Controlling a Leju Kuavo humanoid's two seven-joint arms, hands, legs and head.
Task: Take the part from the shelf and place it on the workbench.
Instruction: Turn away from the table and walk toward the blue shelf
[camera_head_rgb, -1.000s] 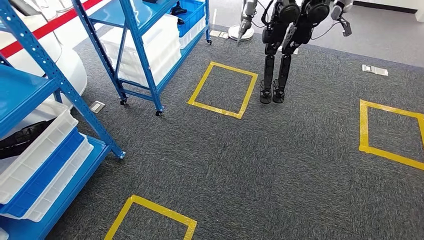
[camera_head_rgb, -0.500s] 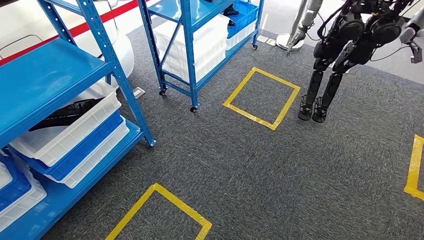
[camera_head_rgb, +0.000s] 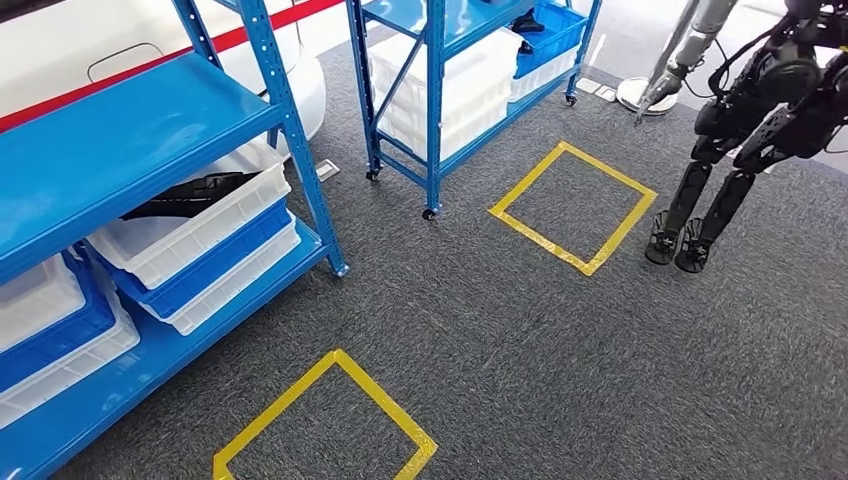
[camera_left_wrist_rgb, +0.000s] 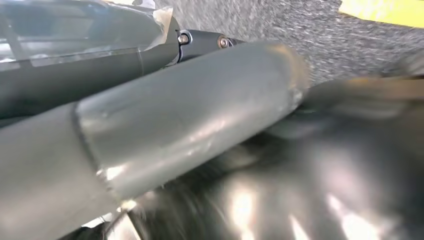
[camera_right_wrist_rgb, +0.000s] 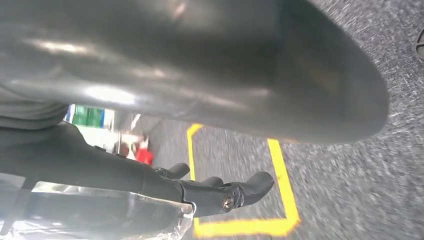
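Note:
A black part (camera_head_rgb: 188, 194) lies in a white bin (camera_head_rgb: 200, 226) on the lower level of the near blue shelf (camera_head_rgb: 130, 125), at the left of the head view. The bin sits on stacked blue and white bins. In the left wrist view my left hand (camera_left_wrist_rgb: 190, 115) is a blurred grey thumb with a dark finger (camera_left_wrist_rgb: 200, 42) behind it, over the carpet; how its fingers lie is hidden. In the right wrist view my right hand (camera_right_wrist_rgb: 215, 192) hangs above the carpet with its dark fingers stretched out and nothing in them.
A second blue shelf (camera_head_rgb: 435, 100) with white and blue bins stands farther back. Another black legged robot (camera_head_rgb: 740, 130) stands at the right. Yellow tape squares (camera_head_rgb: 575, 205) (camera_head_rgb: 325, 420) mark the grey carpet. A white body with a red stripe (camera_head_rgb: 110, 50) lies behind the shelves.
The whole picture has shifted to the right, so the camera has turned left. More of the near shelf and the bin with the black part has come into view.

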